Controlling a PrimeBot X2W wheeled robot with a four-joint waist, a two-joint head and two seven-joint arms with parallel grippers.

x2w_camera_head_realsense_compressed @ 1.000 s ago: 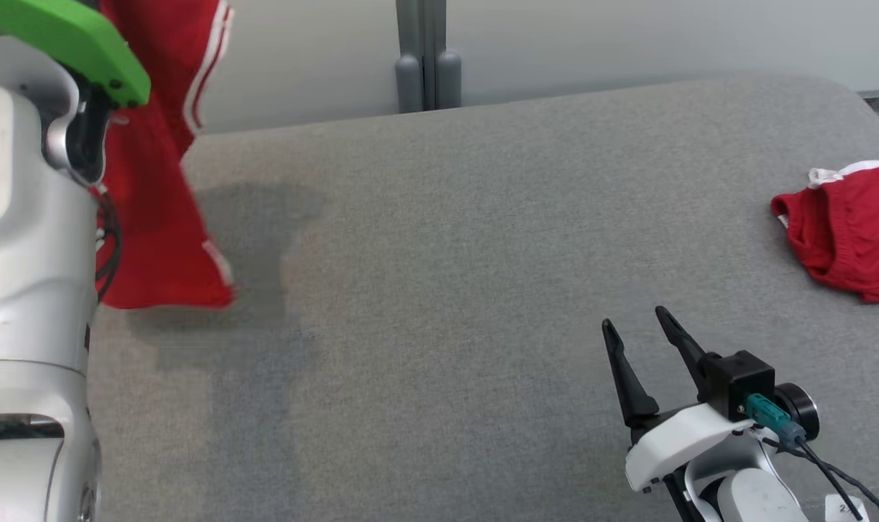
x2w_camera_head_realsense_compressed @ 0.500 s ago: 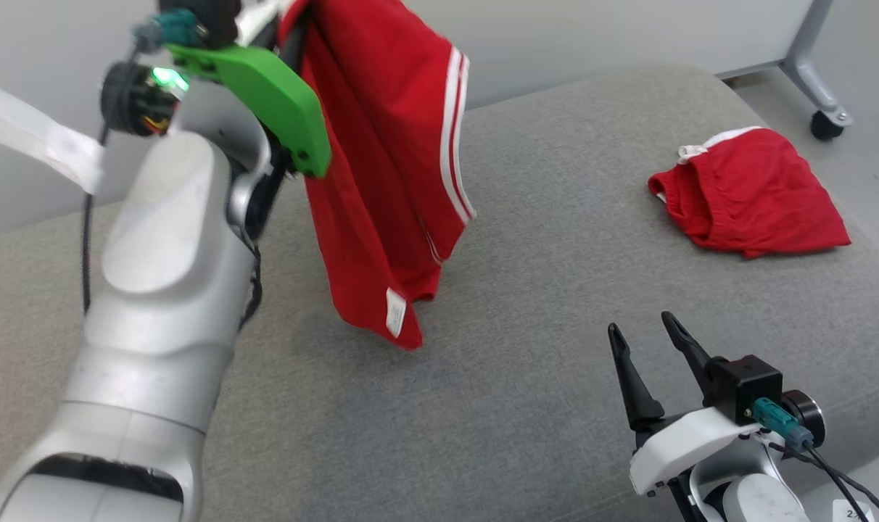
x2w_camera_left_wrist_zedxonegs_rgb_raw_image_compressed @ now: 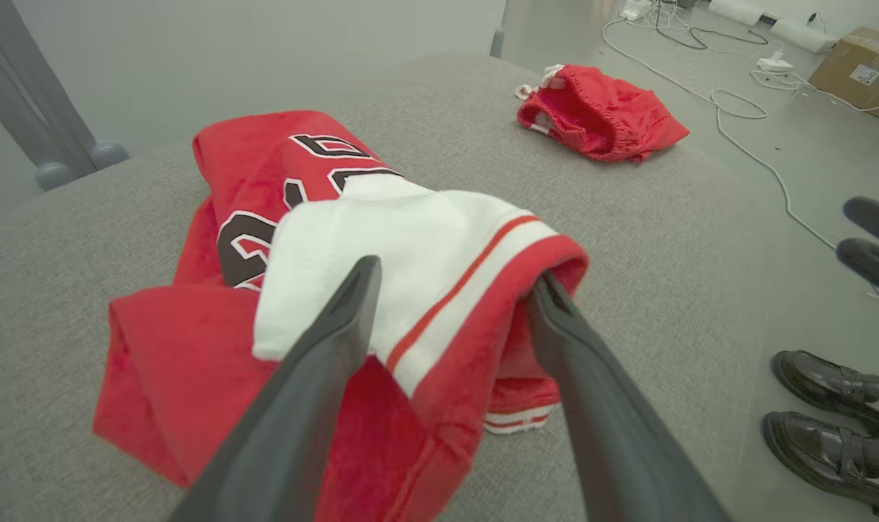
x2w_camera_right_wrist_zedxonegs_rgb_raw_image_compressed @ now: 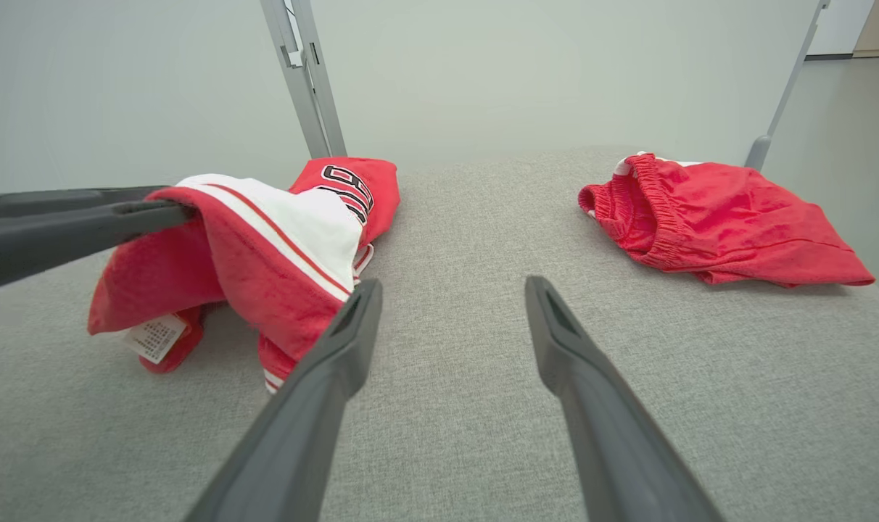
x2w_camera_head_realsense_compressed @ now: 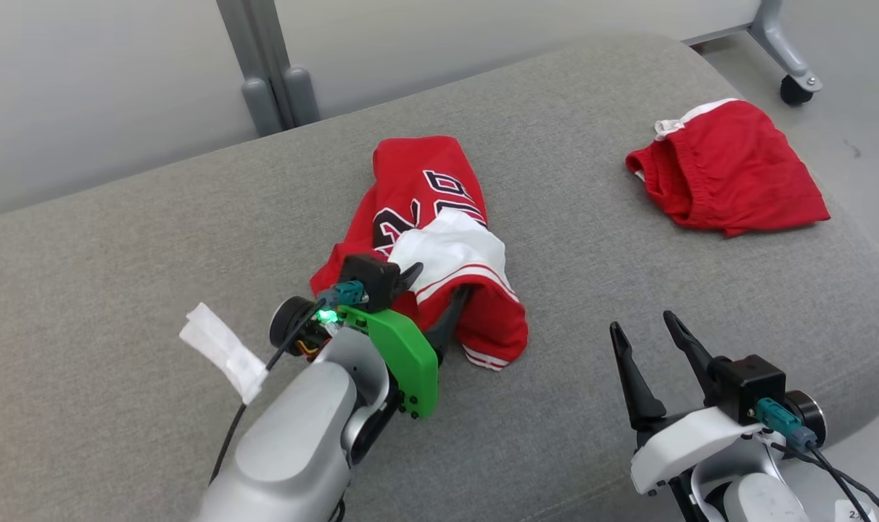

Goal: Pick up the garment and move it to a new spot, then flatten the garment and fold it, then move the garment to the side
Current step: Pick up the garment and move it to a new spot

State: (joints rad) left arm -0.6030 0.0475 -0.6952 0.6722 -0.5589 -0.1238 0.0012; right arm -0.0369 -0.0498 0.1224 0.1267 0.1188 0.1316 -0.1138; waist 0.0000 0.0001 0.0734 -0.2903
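The left arm stretched low over the grey cushion (x2w_camera_head_realsense_compressed: 120, 239), the left gripper (x2w_camera_head_realsense_compressed: 434, 291) released, fingers wide either side of a fold of the red jersey (x2w_camera_head_realsense_compressed: 418, 181) crumpled mid-cushion, while the right gripper (x2w_camera_head_realsense_compressed: 641, 322) hovered open and empty.

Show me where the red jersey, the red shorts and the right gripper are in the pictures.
red jersey (x2w_camera_head_realsense_compressed: 418, 159), head view, red cloth above the number.
red shorts (x2w_camera_head_realsense_compressed: 737, 174), head view, middle of the cloth.
right gripper (x2w_camera_head_realsense_compressed: 640, 322), head view, gap midway between its fingertips.
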